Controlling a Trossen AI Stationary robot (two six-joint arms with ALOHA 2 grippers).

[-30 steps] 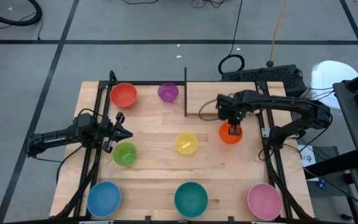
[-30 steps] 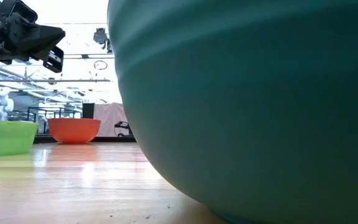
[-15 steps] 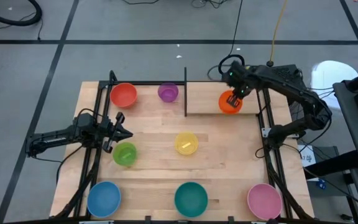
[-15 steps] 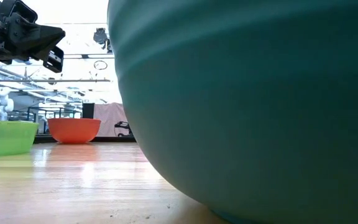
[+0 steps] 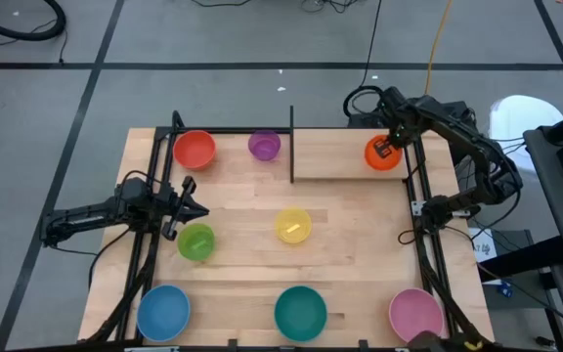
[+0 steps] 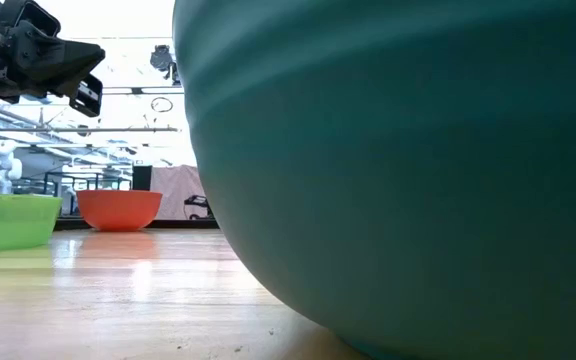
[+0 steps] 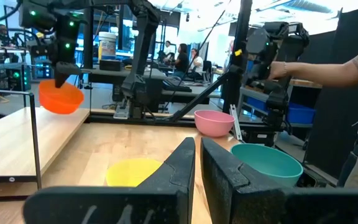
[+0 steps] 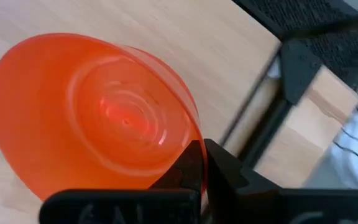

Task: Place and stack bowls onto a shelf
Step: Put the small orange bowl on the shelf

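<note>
Right gripper (image 5: pixel 388 149) over the shelf (image 5: pixel 330 156), near its far right corner, jaws pinching the rim of the orange bowl (image 5: pixel 380 154); left wrist view shows that bowl held above the board. Left gripper (image 5: pixel 192 202) waits at the bench (image 5: pixel 252 254) left edge just above the green bowl (image 5: pixel 196 242), jaws nearly together, nothing held. Red (image 5: pixel 194 150), purple (image 5: pixel 264 146), yellow (image 5: pixel 293 226), blue (image 5: pixel 164 311), teal (image 5: pixel 300 312), pink (image 5: pixel 416 315) bowls sit on the bench.
</note>
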